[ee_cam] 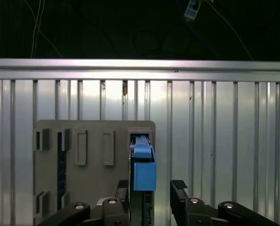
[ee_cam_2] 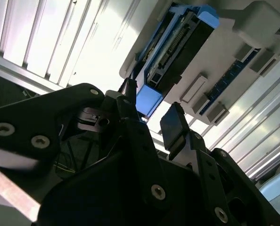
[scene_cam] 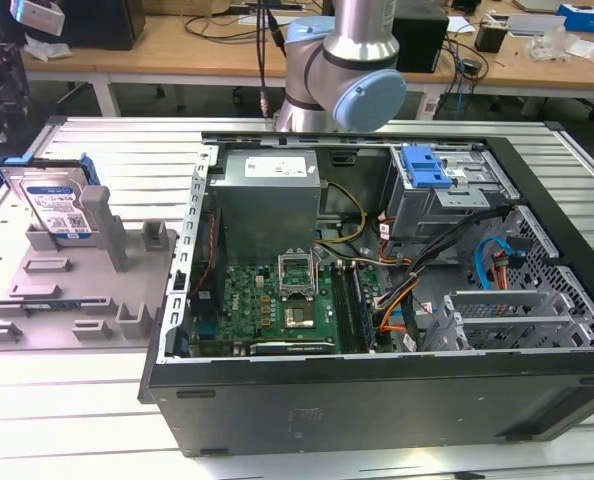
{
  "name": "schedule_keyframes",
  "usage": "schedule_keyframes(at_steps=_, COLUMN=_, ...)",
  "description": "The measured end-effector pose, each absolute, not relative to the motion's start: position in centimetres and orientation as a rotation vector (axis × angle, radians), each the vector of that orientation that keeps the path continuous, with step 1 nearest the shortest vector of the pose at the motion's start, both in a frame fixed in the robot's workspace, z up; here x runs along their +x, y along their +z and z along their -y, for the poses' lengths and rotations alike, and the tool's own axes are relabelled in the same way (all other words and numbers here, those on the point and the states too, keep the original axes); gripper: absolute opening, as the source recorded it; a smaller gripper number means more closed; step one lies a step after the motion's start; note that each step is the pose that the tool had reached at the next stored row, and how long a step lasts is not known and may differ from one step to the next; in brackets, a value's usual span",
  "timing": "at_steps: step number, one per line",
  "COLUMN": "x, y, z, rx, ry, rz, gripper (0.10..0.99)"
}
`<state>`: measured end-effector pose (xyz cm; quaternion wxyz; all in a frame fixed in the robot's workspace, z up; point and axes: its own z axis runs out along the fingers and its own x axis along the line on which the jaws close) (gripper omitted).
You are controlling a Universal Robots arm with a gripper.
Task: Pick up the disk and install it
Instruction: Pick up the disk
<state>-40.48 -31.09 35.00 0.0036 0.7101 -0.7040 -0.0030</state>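
Note:
The disk (scene_cam: 55,203), silver with a white-and-blue label and a blue carrier frame, stands on edge in a slot of the grey holder plate (scene_cam: 67,300) at the exterior view's left. In the first wrist view I look down on the disk (ee_cam: 144,170) edge-on, with its blue carrier end showing. My gripper (ee_cam: 151,190) hangs above it, open, with the blue end in line with the gap between the black fingers (ee_cam: 179,188) and nearer one of them. The second wrist view shows the gripper (ee_cam_2: 152,113) apart from the disk (ee_cam_2: 177,52), with nothing held.
An open computer case (scene_cam: 377,400) lies on the slatted aluminium table (scene_cam: 97,420) beside the holder plate. Its grey drive cage (scene_cam: 447,200) carries a blue latch (scene_cam: 424,165). The arm's base (scene_cam: 342,70) stands behind the case. Desks with clutter lie beyond.

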Motion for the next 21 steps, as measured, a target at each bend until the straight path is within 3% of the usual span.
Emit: schedule_keyframes(at_steps=21, x=-40.5, y=33.0, z=31.4, rx=2.226, ry=-0.010, rz=2.207, gripper=0.482)
